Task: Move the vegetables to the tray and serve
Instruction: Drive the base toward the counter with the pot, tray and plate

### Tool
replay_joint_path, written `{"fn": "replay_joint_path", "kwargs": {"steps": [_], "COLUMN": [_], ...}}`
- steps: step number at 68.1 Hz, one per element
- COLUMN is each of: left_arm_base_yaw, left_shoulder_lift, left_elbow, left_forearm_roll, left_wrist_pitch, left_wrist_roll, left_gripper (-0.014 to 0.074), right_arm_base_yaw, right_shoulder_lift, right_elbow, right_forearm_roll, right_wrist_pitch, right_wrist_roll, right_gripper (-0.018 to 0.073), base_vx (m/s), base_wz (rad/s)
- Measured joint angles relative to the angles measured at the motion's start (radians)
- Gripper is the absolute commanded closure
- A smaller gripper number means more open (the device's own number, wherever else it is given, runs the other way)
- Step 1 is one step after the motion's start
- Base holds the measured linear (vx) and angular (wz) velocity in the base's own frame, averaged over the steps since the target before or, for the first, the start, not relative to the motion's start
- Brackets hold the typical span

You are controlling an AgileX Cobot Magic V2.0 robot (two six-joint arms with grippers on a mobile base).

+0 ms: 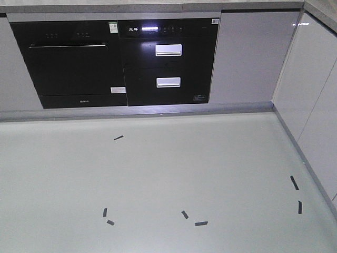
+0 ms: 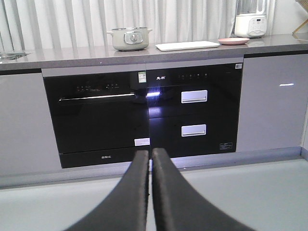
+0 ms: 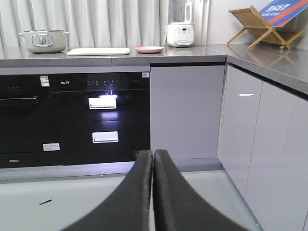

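1. Cream-white tray (image 2: 187, 45): one only, lying flat on the grey counter (image 2: 72, 55). The pot (image 2: 129, 39) is at its 9 o'clock and the pink plate (image 2: 233, 41) at its 3 o'clock. Its long axis runs 9-to-3 along the counter edge.
2. I see no vegetables in any view. Whether any lie inside the lidded pot I cannot tell.
3. My left gripper (image 2: 150, 158) has its fingers pressed together with nothing between them. The tray lies at about 1 o'clock from the tips, higher up and well apart.
4. My right gripper (image 3: 153, 154) is likewise pressed together and empty. In its view the tray lies at about 11 o'clock, also well apart.
5. So the tray lies between the two arms, a little closer to the left arm's line, I judge. Neither arm looks able to reach it from here, and I would expect to bring the base closer to the counter first. The task looks barely begun.
6. Count: one tray, one pot, one plate, one white blender (image 3: 181, 29), one bamboo rack (image 3: 262, 26), one bar-handle unit (image 1: 68, 63), one drawer unit (image 1: 168, 63), and seven dark tape marks (image 1: 201, 223) on the floor (image 1: 158, 174).
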Motion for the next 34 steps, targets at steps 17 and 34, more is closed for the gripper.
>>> {"fn": "replay_joint_path", "kwargs": {"steps": [17, 34], "left_arm_base_yaw": [0.000, 0.000], "left_shoulder_lift": [0.000, 0.000], "left_elbow": [0.000, 0.000], "left_forearm_roll": [0.000, 0.000], "left_wrist_pitch": [0.000, 0.000], "left_wrist_roll": [0.000, 0.000], "left_gripper": [0.0602, 0.0602], "right_arm_base_yaw": [0.000, 0.000], "right_shoulder_lift": [0.000, 0.000], "right_elbow": [0.000, 0.000], "right_forearm_roll": [-0.001, -0.001], "right_wrist_pitch": [0.000, 0.000], "right_wrist_roll": [0.000, 0.000], "right_gripper": [0.0565, 0.0565], "base_vx": [0.00, 0.00], "base_wz": [0.00, 0.00]}}
